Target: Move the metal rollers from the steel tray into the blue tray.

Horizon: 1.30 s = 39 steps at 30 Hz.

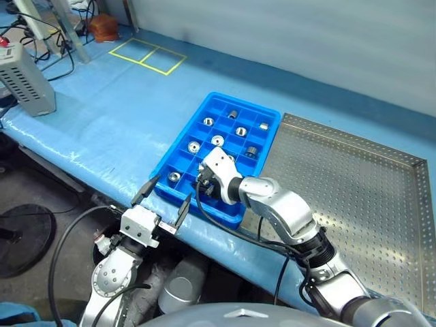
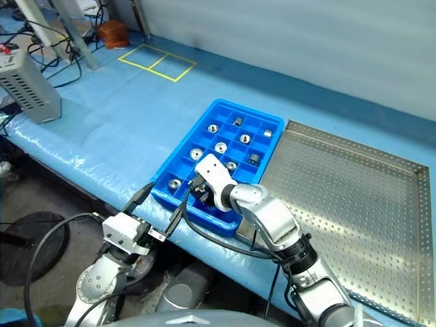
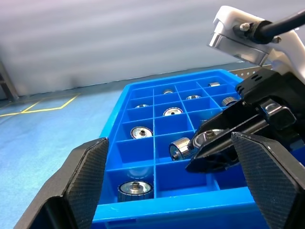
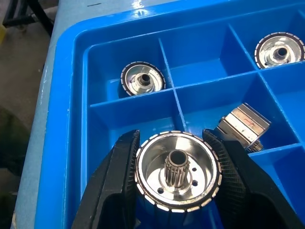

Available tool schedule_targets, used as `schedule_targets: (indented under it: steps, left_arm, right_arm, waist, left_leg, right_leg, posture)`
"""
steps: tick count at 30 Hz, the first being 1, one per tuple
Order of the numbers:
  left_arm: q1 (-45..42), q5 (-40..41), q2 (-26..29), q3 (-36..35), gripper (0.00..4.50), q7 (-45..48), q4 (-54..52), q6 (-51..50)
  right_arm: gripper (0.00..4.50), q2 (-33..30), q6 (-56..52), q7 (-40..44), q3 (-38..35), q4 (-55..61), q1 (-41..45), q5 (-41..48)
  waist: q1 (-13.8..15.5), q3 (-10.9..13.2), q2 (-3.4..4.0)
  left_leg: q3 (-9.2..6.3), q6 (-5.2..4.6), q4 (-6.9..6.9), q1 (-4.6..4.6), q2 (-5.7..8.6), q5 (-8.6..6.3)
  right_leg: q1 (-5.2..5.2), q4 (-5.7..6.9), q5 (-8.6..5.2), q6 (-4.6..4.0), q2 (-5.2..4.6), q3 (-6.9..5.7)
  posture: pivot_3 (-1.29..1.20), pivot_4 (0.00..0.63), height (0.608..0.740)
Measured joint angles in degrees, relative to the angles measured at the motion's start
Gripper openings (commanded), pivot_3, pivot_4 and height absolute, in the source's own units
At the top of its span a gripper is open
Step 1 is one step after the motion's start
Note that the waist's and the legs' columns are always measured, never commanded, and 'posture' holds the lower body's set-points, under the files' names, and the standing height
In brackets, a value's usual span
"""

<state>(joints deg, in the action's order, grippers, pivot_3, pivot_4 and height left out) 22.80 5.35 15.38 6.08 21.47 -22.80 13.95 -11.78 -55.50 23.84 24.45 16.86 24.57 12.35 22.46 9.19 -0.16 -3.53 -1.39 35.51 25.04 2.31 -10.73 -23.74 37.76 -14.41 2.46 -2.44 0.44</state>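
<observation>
The left gripper (image 1: 163,196) hangs open just beside the blue tray (image 1: 178,151). The right gripper (image 4: 174,157) clamps a roller (image 4: 177,171) by its ribbed rim over a near compartment; hard, smooth, likely slippery metal.

We've got a surface (image 1: 109,116) covered in blue sheeting. On it: the blue tray (image 1: 178,154) near the front edge, the steel tray (image 1: 354,197) just beside it on the right, edges close or touching, can't tell. Yellow tape rectangle (image 1: 147,55) marked at the back left, and a grey vented box (image 1: 26,82) at the far left end.
</observation>
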Motion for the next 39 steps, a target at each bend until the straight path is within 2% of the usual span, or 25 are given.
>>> schedule_targets:
  steps: [5,7,8,14,18,27,32,39]
  left_arm:
    - [0.2,0.5,0.6,-0.4,4.50,1.2,0.9,-0.6]
    - [0.9,0.5,0.7,-0.2,4.50,1.4,0.9,-0.9]
    - [1.1,0.5,0.7,-0.1,4.50,1.5,0.8,-0.9]
    - [0.8,1.7,1.5,-0.1,4.50,3.0,0.8,-0.9]
    - [-1.5,2.1,2.8,-0.1,4.50,4.5,0.9,-0.9]
    - [-11.2,-0.5,0.3,1.3,4.50,3.5,6.8,-1.0]
    - [-10.5,-3.4,-1.8,6.0,4.50,1.8,4.0,-4.5]
    - [-12.5,-4.9,-2.3,8.8,4.50,1.4,1.1,-9.5]
  right_arm:
    - [1.73,-2.4,-2.4,0.0,-0.2,4.3,-1.7,0.2]
    - [2.44,-3.2,-2.9,0.0,-0.6,6.0,-2.7,0.3]
    - [2.62,-3.5,-3.3,0.0,-0.8,6.6,-3.2,0.6]
    - [4.48,-3.6,-5.7,-1.1,-4.3,9.8,-5.8,1.8]
    - [4.48,-2.7,-5.5,-1.3,-6.2,12.0,-7.7,3.0]
    - [4.48,-2.0,-2.2,-5.5,-13.8,18.3,-12.7,3.8]
    - [4.48,-3.4,-2.2,-6.8,-17.8,21.8,-15.4,3.9]
    - [4.48,-3.3,-2.2,-8.2,-17.6,22.7,-16.6,4.0]
  waist:
    - [1.1,0.0,-0.03]
    - [1.3,0.0,-0.07]
    - [1.4,0.0,-0.07]
    - [1.3,-0.1,-0.09]
    - [0.8,-0.1,-0.09]
    - [-1.6,-0.1,-0.09]
    - [-4.9,-0.1,-0.10]
    - [-10.9,-0.1,-0.09]
  left_leg:
    - [0.08,-0.13,0.12,0.10,0.03,-0.09]
    - [0.12,-0.19,0.14,0.12,0.04,-0.15]
    - [0.12,-0.20,0.14,0.13,0.04,-0.15]
    - [0.14,-0.19,0.19,0.15,0.02,-0.17]
    - [0.14,-0.19,0.21,0.15,0.00,-0.17]
    - [0.18,-0.22,0.46,0.16,0.03,-0.18]
    - [0.29,-0.34,0.47,0.18,0.03,-0.22]
    - [0.25,-0.54,0.47,0.13,-0.08,-0.01]
  right_leg:
    - [0.00,-0.11,0.06,0.11,-0.01,0.02]
    - [0.00,-0.17,0.07,0.13,-0.02,0.04]
    - [0.00,-0.20,0.08,0.15,-0.02,0.04]
    - [0.00,-0.20,0.08,0.15,-0.02,0.04]
    - [0.01,-0.20,0.08,0.15,0.02,0.02]
    - [0.12,-0.18,0.19,0.32,0.02,0.07]
    - [0.21,-0.19,0.30,0.21,-0.02,0.24]
    - [0.30,0.01,0.29,-0.09,-0.04,0.23]
  posture:
    - [0.43,0.150,0.740]
    - [0.42,0.150,0.740]
    - [0.41,0.150,0.740]
    - [0.38,0.150,0.740]
    - [0.34,0.150,0.740]
    - [0.23,0.150,0.740]
    - [0.19,0.150,0.740]
    - [0.18,0.150,0.740]
